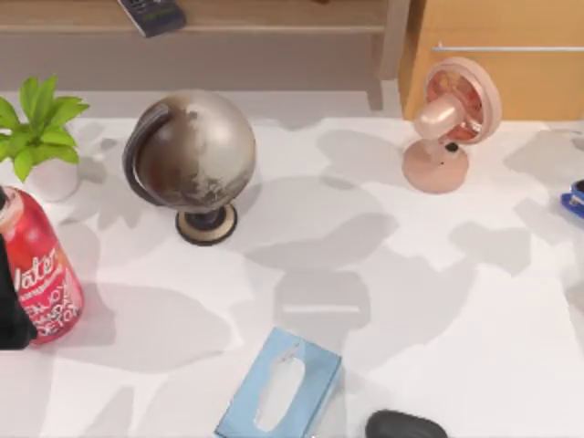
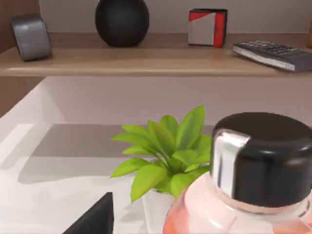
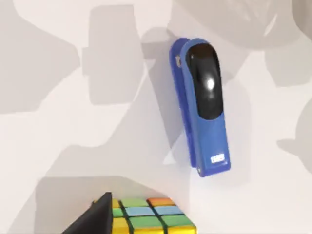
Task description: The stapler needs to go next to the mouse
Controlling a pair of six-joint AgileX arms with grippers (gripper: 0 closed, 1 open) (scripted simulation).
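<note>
The right gripper (image 3: 96, 218) shows in its wrist view as one dark wedge at the picture's border, beside a coloured puzzle cube (image 3: 152, 214). Whether it is released or clenched, I cannot tell. It holds nothing that can be seen. The left gripper (image 2: 93, 220) is likewise a single dark wedge in its own wrist view, its state just as unreadable. It is parked at the table's left edge beside a red bottle (image 1: 38, 274) with a black cap, whose lower half is cut off in that wrist view.

The stapler (image 3: 202, 107) lies flat on the white table (image 1: 438, 301), touching nothing. It is a narrow blue bar with its dark top part over one half of its length. The other end, which bears a small white label, points towards the puzzle cube and stops near it without touching. The cube itself is cropped.

In the top view the stapler (image 1: 574, 199) is only a blue stub cut by the picture's right border, at the table's right edge, so its long axis cannot be read there. The mouse (image 1: 406, 425) sits at the table's front edge, right of centre, more than half cut off. It lies just beside a light-blue tissue box (image 1: 278, 388) and well apart from the stapler.
</note>
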